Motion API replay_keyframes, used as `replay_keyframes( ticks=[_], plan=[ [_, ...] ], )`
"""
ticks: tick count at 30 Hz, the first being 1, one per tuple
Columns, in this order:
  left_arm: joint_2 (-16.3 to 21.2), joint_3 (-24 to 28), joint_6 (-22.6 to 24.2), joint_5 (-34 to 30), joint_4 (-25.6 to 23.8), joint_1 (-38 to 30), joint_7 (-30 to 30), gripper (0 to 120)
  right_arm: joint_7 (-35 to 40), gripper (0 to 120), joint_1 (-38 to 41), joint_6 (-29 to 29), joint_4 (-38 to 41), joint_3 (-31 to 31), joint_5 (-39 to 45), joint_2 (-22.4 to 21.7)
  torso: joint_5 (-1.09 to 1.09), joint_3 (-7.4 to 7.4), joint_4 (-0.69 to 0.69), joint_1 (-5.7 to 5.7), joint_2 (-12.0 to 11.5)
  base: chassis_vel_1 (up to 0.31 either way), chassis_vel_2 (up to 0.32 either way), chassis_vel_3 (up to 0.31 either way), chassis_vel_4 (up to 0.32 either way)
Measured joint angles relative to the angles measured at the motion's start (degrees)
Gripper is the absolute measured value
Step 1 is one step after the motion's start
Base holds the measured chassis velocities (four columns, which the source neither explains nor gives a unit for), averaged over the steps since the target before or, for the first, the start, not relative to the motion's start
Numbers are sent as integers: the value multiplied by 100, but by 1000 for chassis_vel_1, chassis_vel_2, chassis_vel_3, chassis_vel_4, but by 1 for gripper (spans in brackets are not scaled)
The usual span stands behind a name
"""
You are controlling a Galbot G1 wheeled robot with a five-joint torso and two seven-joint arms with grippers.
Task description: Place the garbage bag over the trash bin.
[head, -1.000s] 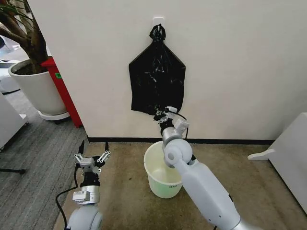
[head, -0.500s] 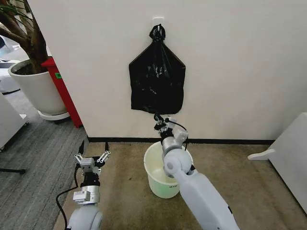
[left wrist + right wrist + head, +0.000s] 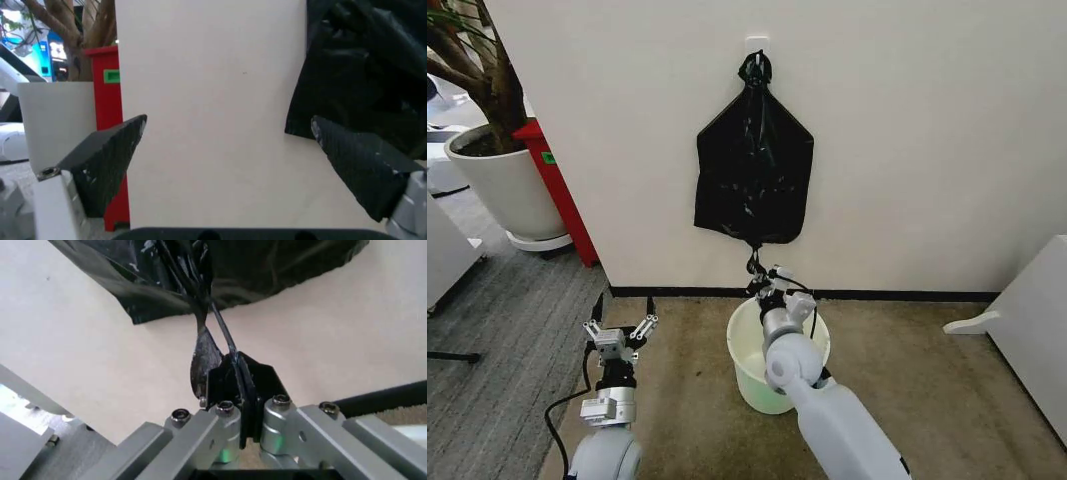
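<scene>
right gripper (image 3: pixel 762 283) has come down from the bundle with a strand of black plastic pinched in its jaws

over the last second i've brought my right arm lower, from the bottom edge of the black bag bundle (image 3: pixel 754 165) hanging on the wall hook (image 3: pixel 757 44) to just above the trash bin (image 3: pixel 777 350). in the right wrist view the pads are clamped tight on a stretched strip of the garbage bag (image 3: pixel 207 337), which runs taut up into the bundle. i judge one bag is starting to pull free, but most of it is still up on the wall and nothing covers the bin's rim yet. the bin stands on the carpet below the bundle. my left gripper (image 3: pixel 619 334) waits raised, higher than the bin and off to its left, fingers spread and holding nothing.
</scene>
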Motion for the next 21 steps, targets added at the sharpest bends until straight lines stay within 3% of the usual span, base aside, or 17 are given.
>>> replay_keyframes(
  ticks=[21],
  plan=[
    [3, -3, -24, -3, -5, 22, -3, 97, -91, 0, -308, 101, -143, 45, -208, 79, 0, 0, 0, 1, 0, 0, 0, 0, 0]
  ],
)
